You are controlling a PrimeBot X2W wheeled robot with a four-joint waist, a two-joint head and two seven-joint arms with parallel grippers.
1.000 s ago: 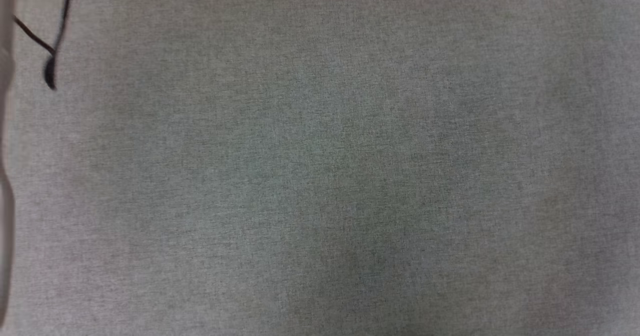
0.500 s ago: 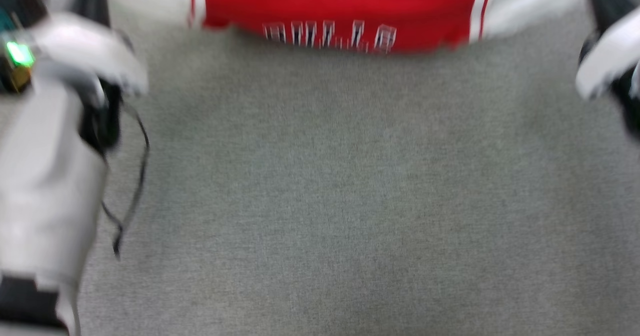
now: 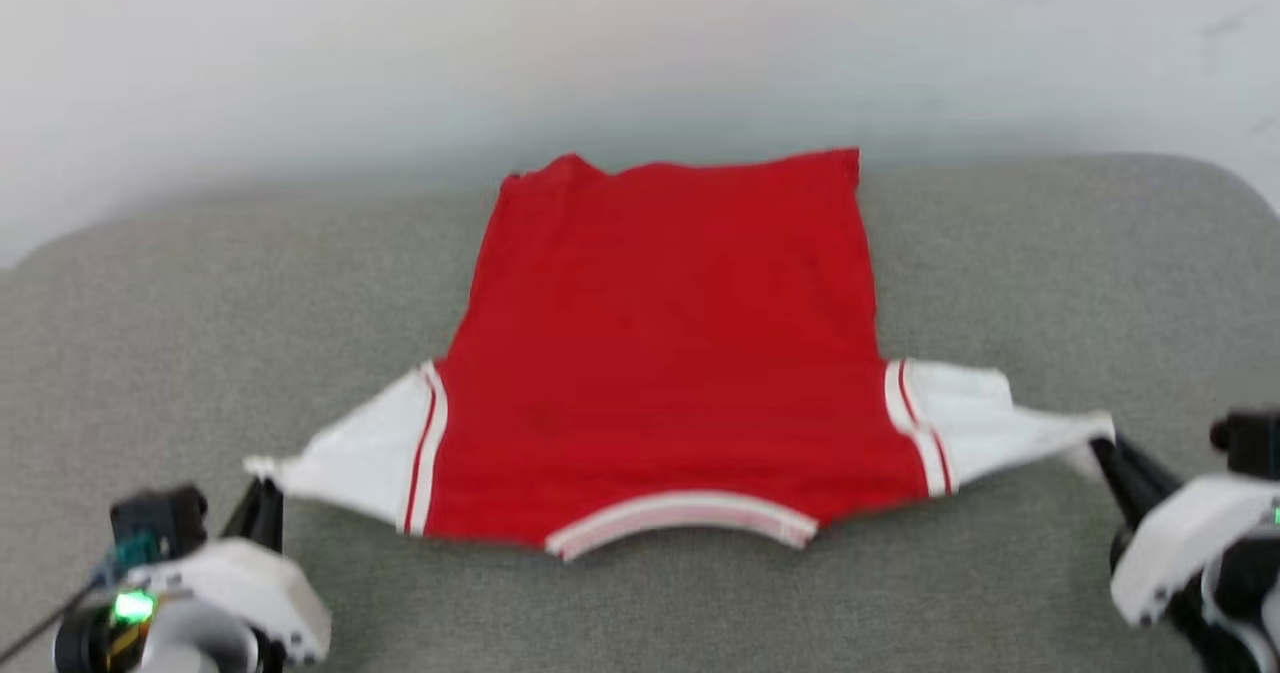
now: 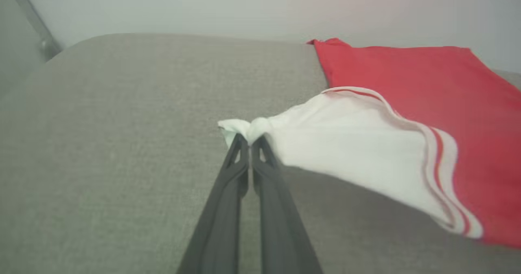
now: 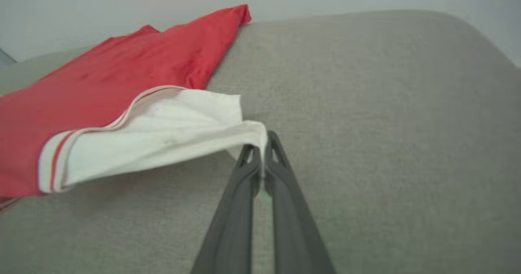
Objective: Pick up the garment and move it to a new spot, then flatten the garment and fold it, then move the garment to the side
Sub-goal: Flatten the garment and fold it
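Observation:
The garment [image 3: 670,353], a red jersey with white sleeves and striped trim, lies spread on the grey cushioned surface [image 3: 1050,273], collar toward me and plain red side up. My left gripper [image 3: 262,483] is shut on the tip of the white sleeve at lower left; in the left wrist view that gripper [image 4: 248,139] pinches the bunched sleeve end [image 4: 240,126], which is lifted off the surface. My right gripper [image 3: 1102,445] is shut on the other sleeve tip at lower right; in the right wrist view the same gripper [image 5: 260,148] holds the white sleeve [image 5: 163,139] stretched taut.
The grey fabric surface [image 4: 122,143] extends to both sides of the garment and in front of it. Behind it a pale wall [image 3: 640,43] rises. The surface's rounded far corners [image 5: 468,29] curve down at left and right.
The head camera has tilted up, from bare grey fabric to the whole garment and the wall behind it. Both grippers now appear at the lower corners, each holding a sleeve.

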